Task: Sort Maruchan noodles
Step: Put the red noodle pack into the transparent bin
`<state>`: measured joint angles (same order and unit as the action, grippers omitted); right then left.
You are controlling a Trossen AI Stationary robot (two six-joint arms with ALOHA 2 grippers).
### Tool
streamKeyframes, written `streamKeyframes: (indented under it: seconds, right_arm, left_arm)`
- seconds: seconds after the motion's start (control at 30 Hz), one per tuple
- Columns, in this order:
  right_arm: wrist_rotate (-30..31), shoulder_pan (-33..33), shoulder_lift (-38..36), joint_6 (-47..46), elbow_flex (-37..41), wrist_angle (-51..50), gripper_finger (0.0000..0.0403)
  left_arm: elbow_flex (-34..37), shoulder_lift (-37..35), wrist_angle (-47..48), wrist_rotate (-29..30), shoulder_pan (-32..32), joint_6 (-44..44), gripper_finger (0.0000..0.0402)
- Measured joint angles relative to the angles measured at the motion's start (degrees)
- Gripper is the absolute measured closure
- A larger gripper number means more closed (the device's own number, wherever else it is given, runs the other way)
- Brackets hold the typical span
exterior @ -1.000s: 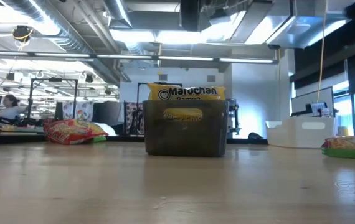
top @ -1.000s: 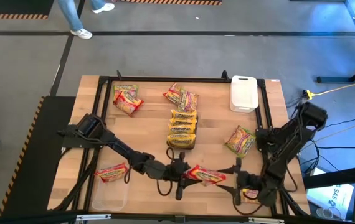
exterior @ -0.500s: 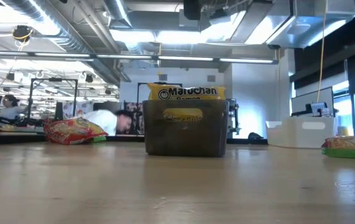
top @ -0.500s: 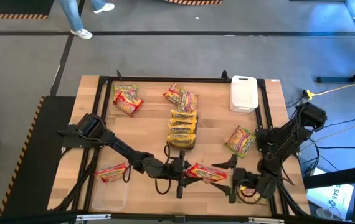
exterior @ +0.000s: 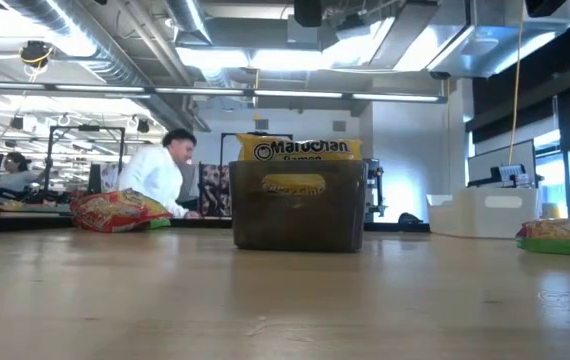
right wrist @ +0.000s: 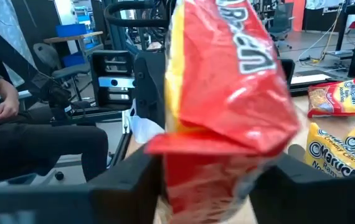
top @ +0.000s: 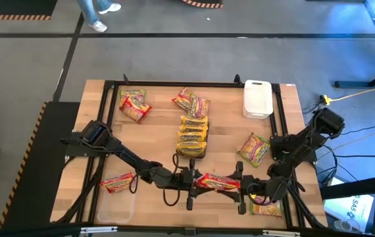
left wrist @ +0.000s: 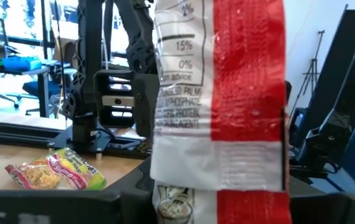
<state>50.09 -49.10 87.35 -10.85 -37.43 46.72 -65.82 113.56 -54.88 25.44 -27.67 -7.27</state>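
From above, yellow packets [top: 192, 135] fill a dark tray [top: 192, 150] mid-table; a white tray [top: 257, 99] sits beyond. Near the front edge, left gripper [top: 193, 181] and right gripper [top: 240, 185] both clamp one red packet [top: 216, 182]. Low down, the dark tray stands central. Both wrist views show that packet [left wrist: 227, 93] between the fingers.

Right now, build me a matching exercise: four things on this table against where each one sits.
Things:
1. red packet
2. white tray
3. yellow packets
4. clear tray

Places:
A. far right part of the table
B. stacked in the dark tray at the middle
C. near left corner
D. between the left gripper and right gripper, near edge

Pairs: 1-D, 2-A, 3-B, 4-C
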Motion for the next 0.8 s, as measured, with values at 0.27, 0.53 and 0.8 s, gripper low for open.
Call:
streamKeyframes:
  seconds: [0.27, 0.53, 0.8]
  right_arm:
    - [-0.06, -0.42, 0.0, 0.78, 0.0, -0.52, 0.0327]
    - [1.38, -2.46, -0.02, 0.55, 0.04, -2.58, 0.0338]
    - [-5.4, -0.07, 0.5, -11.33, 0.0, -13.7, 0.0339]
  left_arm:
    - [0.01, -0.31, 0.28, -0.23, -0.04, -1.66, 0.0244]
    - [0.02, -7.77, 13.97, -0.8, -1.29, -3.14, 0.0186]
    - [-0.03, -19.18, 33.73, -6.34, -1.03, -8.8, 0.017]
